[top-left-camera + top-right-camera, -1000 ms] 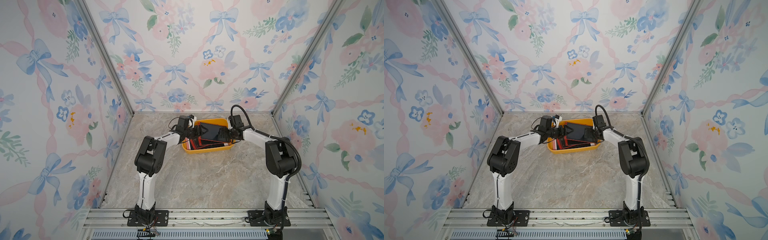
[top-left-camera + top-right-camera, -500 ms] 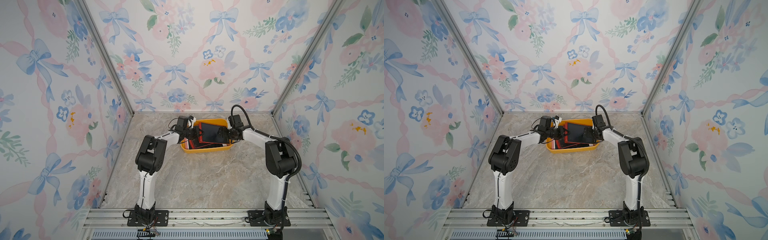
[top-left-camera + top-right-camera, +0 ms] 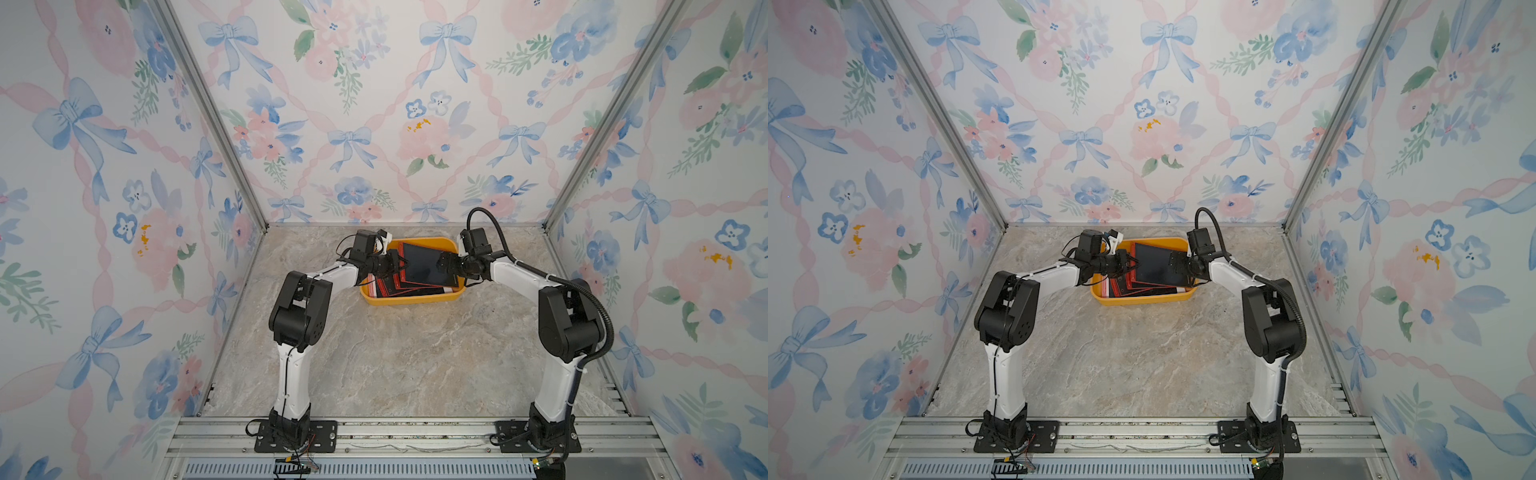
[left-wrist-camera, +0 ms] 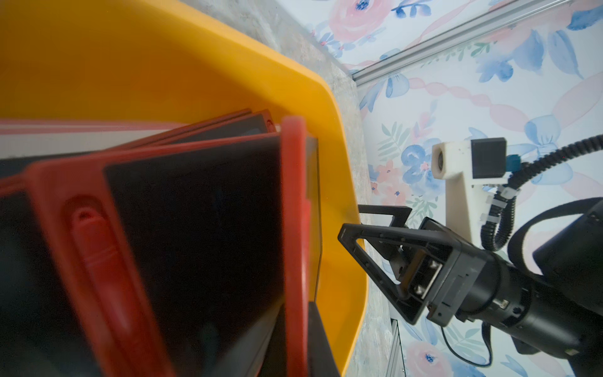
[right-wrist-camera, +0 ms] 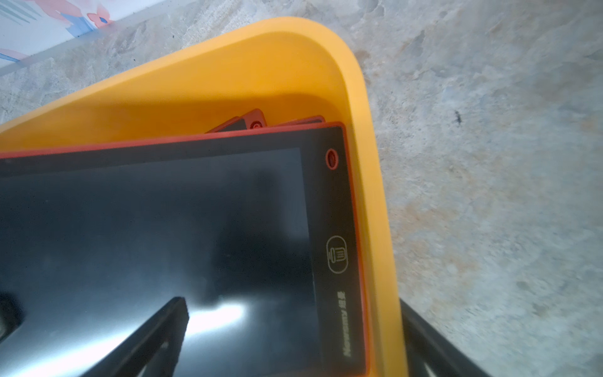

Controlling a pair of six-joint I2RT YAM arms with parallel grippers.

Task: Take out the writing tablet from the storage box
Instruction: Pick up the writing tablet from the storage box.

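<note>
The yellow-orange storage box [image 3: 411, 300] [image 3: 1144, 300] sits near the back of the table, with red-framed writing tablets stacked in it. The top writing tablet [image 3: 424, 266] [image 3: 1156, 266] [image 5: 163, 228] lies tilted, black screen up. My left gripper [image 3: 398, 266] [image 3: 1128, 264] [image 4: 295, 359] is shut on that tablet's left red edge. My right gripper [image 3: 446, 266] [image 3: 1173, 264] [image 5: 293, 352] [image 4: 349, 220] stands open astride the box's right wall [image 5: 375, 196]. One of its fingers [image 5: 156, 336] is over the screen, the other outside the box.
More red-framed tablets [image 3: 390, 286] lie under the top one in the box [image 4: 163, 65]. Flowered walls close in the left, back and right sides. An aluminium rail [image 3: 415, 432] holding both arm bases runs along the front of the marble tabletop [image 3: 415, 357].
My left gripper has closed on the top tablet's left edge. The right gripper has stayed open at the box's right wall.
</note>
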